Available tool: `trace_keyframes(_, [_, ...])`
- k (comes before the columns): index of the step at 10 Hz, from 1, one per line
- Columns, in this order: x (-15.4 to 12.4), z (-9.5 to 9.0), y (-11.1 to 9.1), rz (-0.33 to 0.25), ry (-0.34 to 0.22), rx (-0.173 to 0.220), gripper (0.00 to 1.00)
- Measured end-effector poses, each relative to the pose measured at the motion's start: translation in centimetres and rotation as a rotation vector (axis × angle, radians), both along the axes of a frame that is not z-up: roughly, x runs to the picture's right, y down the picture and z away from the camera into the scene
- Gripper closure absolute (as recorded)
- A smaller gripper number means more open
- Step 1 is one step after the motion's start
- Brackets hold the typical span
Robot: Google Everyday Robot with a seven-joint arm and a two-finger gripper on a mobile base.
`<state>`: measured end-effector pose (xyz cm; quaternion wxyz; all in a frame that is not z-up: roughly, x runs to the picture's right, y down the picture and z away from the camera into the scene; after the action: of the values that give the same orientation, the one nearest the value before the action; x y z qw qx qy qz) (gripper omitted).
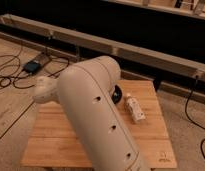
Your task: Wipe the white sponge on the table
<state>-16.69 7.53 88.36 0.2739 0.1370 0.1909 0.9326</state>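
The table (56,135) is a square light-brown plank top that fills the lower half of the camera view. My large cream arm (96,115) crosses it from the bottom right up to the middle, with a rounded joint (44,90) sticking out to the left. My gripper is hidden behind the arm and does not show. The white sponge does not show either. The edge of a dark bowl (117,94) peeks out at the arm's right side. A pale elongated object (135,110) lies on the table just right of the bowl.
A long low grey rail (121,45) runs behind the table, with dark space beyond it. Black cables (11,75) and a small dark box (33,65) lie on the floor at the left. Another cable (188,100) hangs at the right.
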Motion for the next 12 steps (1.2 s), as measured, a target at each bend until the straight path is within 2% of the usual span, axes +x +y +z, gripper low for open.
trace_keyframes(12, [-0.17,-0.06,0.01,0.001,-0.004,-0.002,0.78])
